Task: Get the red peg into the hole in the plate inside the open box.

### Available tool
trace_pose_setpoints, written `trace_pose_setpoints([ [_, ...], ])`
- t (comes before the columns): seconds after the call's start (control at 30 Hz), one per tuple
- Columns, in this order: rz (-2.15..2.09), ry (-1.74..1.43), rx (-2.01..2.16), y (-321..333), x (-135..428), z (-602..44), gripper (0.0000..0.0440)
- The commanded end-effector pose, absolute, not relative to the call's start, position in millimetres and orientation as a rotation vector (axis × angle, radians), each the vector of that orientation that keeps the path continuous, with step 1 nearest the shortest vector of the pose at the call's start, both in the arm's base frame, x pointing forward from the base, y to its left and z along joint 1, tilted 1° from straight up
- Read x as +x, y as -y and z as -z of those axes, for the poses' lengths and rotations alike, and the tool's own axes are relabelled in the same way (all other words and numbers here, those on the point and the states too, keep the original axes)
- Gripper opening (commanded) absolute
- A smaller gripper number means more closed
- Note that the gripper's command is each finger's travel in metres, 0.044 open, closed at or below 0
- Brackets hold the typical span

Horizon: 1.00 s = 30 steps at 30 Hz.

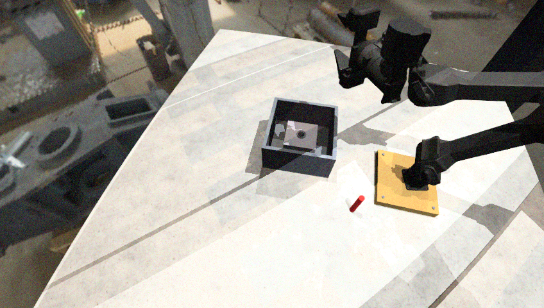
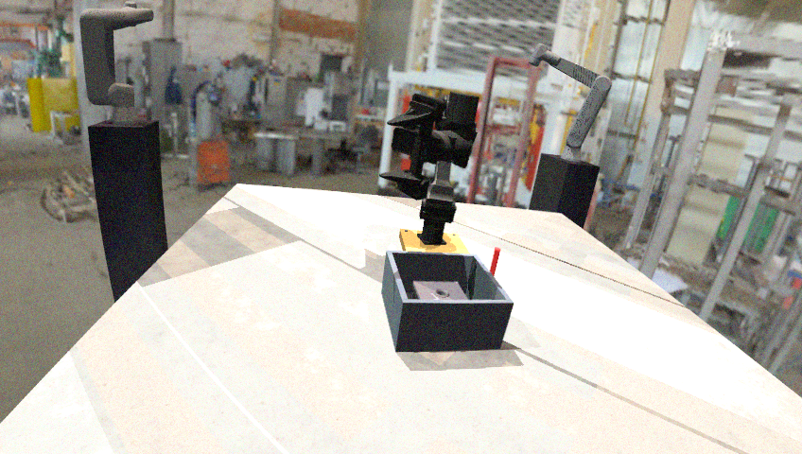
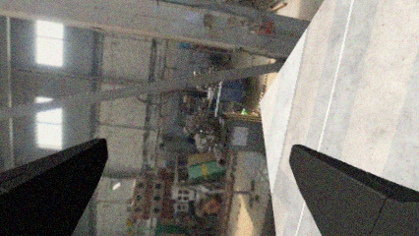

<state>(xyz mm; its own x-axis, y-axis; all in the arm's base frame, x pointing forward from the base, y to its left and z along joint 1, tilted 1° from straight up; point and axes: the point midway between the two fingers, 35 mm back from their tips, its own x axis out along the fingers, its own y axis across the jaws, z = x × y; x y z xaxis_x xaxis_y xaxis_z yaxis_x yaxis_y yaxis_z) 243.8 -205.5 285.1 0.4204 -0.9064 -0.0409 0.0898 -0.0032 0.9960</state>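
Gripper (image 1: 345,47) (image 2: 400,147) (image 3: 201,150) spread with nothing in it, upper right of top view; red peg (image 1: 357,203) (image 2: 495,261) unpicked, lower right, insertion left.

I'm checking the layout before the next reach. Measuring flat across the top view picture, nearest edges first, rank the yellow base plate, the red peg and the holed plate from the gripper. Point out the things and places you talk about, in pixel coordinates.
From the gripper (image 1: 337,33) (image 2: 385,148) (image 3: 201,150), across the top view:
1. Holed plate (image 1: 310,133) (image 2: 426,289), inside the box (image 1: 299,163) (image 2: 450,325)
2. Yellow base plate (image 1: 404,204) (image 2: 409,240), under the arm
3. Red peg (image 1: 357,204) (image 2: 495,261), between box and base plate, lower down the picture
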Motion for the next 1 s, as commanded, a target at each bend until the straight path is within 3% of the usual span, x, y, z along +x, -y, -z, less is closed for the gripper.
trace_pose_setpoints([
  [0.0, 0.939, 0.701, 1.315, 193.6, 258.6, -282.1, 0.0440],
  [0.5, 0.905, 0.152, 1.170, 119.8, 308.9, -252.1, 0.0440],
  [0.97, 0.831, -0.336, 0.989, 42.6, 313.2, -211.9, 0.0440],
])
